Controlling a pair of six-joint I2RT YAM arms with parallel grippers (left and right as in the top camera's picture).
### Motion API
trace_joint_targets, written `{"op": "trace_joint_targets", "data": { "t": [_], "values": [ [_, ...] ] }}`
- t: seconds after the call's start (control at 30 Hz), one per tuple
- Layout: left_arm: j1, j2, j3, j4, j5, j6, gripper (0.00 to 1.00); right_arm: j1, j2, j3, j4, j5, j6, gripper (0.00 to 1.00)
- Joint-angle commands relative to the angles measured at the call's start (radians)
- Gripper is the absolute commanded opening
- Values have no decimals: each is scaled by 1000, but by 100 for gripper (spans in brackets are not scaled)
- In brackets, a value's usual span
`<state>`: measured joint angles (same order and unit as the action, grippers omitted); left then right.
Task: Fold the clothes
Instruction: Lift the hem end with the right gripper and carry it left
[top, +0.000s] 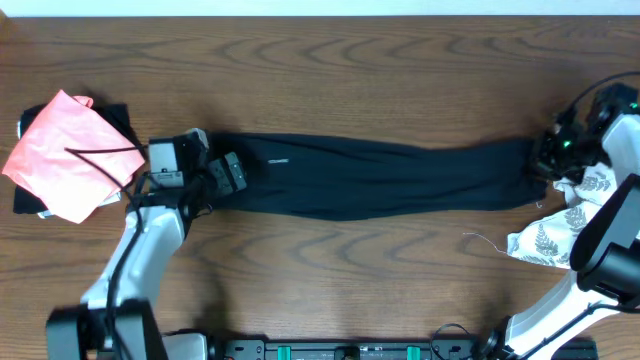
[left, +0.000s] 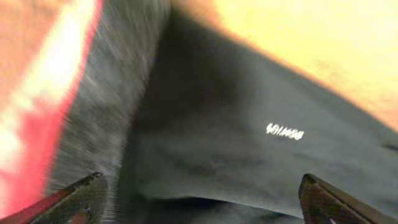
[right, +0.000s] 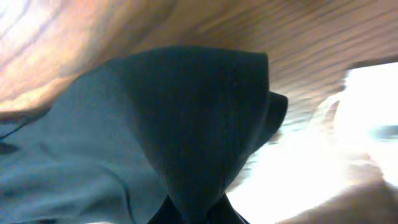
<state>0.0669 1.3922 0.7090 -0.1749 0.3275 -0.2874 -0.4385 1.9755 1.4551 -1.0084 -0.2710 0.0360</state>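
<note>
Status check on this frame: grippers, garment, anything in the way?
Left gripper open over waistband end. Right gripper shut on leggings, ankle end. Leggings stretched flat, unfolded. Leaf-print cloth by right arm, pink cloth far left.

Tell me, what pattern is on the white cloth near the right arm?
The white cloth bears grey leaves; clearest overhead.

Leggings (top: 380, 178) lengthwise across table (top: 350, 80) centre

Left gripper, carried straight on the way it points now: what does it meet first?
The black leggings: the left gripper, fingers open, faces dark fabric beside the grey waistband, near a small white logo. How close is unclear; the view is blurred.
</note>
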Motion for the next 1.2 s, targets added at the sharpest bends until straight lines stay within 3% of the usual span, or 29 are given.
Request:
{"op": "trace_joint_targets", "data": {
  "t": [0.0, 0.27, 0.47, 0.73, 1.17],
  "values": [
    [0, -78, 13, 3, 20, 6, 98, -28, -3, 58, -31, 84, 11, 1],
    [0, -148, 13, -13, 20, 6, 98, -42, -8, 188, -145, 174, -6, 1],
    [0, -145, 13, -36, 19, 6, 98, 34, -55, 233, -225, 165, -32, 1],
    [0, -145, 13, -52, 20, 6, 98, 272, -94, 232, -343, 166, -29, 1],
    [0, -145, 13, -75, 20, 6, 98, 658, -92, 231, -300, 166, 116, 1]
  ]
}}
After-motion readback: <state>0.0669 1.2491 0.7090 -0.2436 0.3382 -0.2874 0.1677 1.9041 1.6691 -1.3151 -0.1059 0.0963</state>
